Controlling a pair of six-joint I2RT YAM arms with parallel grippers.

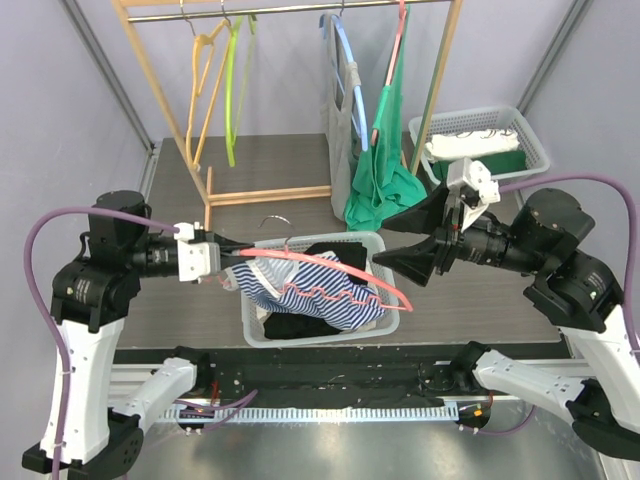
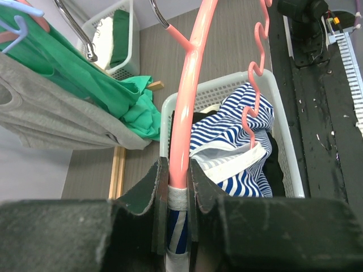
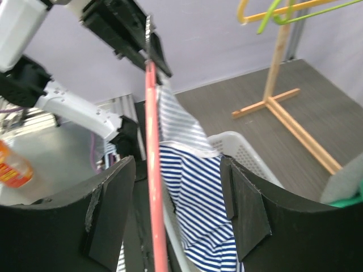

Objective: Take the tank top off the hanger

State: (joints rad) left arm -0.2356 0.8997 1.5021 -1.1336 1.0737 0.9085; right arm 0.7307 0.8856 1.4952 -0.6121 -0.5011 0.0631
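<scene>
top external view: one white slatted plastic laundry basket (image 1: 250, 322) sits between the two arms and serves as the landmark. one pink plastic hanger (image 1: 330, 266) lies nearly level above this basket, spanning it from left to right. one blue-and-white striped tank top (image 1: 310, 295) is draped on the hanger, its lower part sagging into the basket onto dark clothing (image 1: 335, 250).

just left of the basket, the left gripper (image 1: 232, 258) has its jaws pressed on the hanger's end, with a fold of striped fabric pinched in too. just right of the basket, the right gripper (image 1: 405, 265) stands with jaws spread wide; the hanger's far end lies in front of its two fingers, and i cannot tell whether either finger touches it.

behind the basket stands one light wooden clothes rack (image 1: 210, 180). it carries orange and lime-green bare hangers (image 1: 200, 90), one grey garment (image 1: 335, 130) and one green garment (image 1: 385, 175). behind and to the right of the landmark sits a second white basket (image 1: 530, 140), making two baskets in all.
</scene>
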